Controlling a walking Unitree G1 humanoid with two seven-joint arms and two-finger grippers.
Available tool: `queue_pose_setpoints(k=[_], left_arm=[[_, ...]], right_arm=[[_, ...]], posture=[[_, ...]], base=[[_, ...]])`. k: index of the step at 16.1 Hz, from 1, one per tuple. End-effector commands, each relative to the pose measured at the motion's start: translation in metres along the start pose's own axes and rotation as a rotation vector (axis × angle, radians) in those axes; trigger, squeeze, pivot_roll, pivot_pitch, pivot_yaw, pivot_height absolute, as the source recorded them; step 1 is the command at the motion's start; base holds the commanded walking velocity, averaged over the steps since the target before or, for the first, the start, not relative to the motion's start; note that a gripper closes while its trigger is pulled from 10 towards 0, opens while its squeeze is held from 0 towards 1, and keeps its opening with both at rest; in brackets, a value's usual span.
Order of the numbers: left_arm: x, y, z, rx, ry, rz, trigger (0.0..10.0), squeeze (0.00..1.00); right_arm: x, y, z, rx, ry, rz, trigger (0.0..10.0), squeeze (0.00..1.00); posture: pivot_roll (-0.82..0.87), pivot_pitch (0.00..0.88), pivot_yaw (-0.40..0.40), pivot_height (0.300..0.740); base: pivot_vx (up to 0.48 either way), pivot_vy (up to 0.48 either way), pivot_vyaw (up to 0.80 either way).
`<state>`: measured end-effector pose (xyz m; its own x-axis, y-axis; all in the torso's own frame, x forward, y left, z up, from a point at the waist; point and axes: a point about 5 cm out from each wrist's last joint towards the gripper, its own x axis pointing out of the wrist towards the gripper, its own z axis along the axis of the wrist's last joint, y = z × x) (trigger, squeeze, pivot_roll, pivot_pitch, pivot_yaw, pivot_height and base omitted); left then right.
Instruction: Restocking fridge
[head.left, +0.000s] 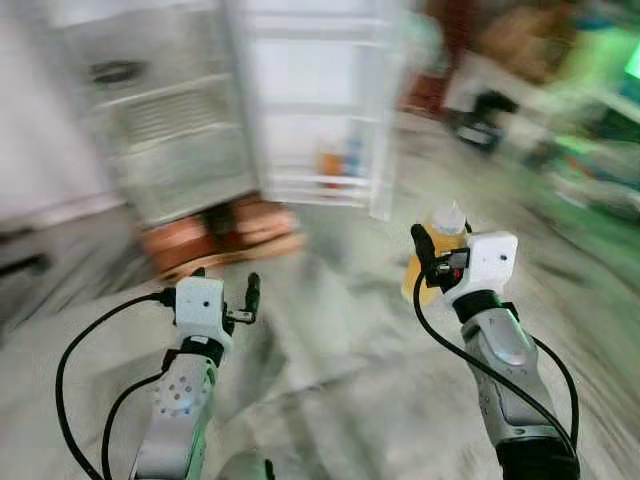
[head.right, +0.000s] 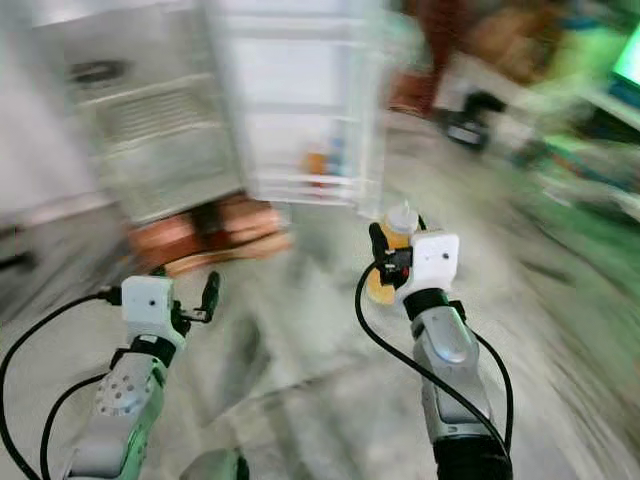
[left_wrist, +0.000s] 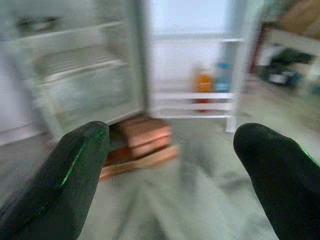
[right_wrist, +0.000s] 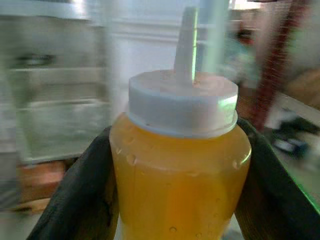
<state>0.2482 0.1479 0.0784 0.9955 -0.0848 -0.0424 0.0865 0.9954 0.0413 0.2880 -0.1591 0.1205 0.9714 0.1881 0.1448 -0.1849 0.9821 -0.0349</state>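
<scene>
Yellow squeeze bottle (right_wrist: 180, 165) sits clamped in the right end effector (head.left: 432, 262), left end effector (head.left: 240, 300) open and empty; walking jolts toward the fridge (head.left: 240, 110) could loosen it.

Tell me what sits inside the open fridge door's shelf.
On the fridge door shelf stand an orange bottle and a bluish container, both blurred. The white rail covers their lower parts, so their bases and anything low behind the rail cannot be seen.
</scene>
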Motion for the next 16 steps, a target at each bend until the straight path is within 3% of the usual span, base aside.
queue_pose_setpoints(k=[1, 8, 16], left_arm=[[-0.002, 0.008, -0.002, 0.019, 0.011, 0.031, 10.0, 0.0], [0.001, 0.006, 0.004, 0.03, -0.032, 0.021, 10.0, 0.0], [0.004, -0.003, 0.002, 0.045, -0.021, -0.004, 10.0, 0.0]], right_arm=[[0.003, 0.01, 0.004, 0.011, -0.024, 0.036, 10.0, 0.0], [0.006, 0.011, 0.006, 0.021, -0.035, 0.034, 10.0, 0.0], [0.009, 0.009, 0.008, 0.016, -0.046, 0.03, 10.0, 0.0]], posture=[[0.15, 0.106, -0.061, 0.74], [0.15, 0.1, -0.055, 0.74], [0.14, 0.099, -0.06, 0.74]], base=[[0.412, 0.244, 0.79], [0.46, 0.0, 0.69], [0.474, 0.0, 0.0]])
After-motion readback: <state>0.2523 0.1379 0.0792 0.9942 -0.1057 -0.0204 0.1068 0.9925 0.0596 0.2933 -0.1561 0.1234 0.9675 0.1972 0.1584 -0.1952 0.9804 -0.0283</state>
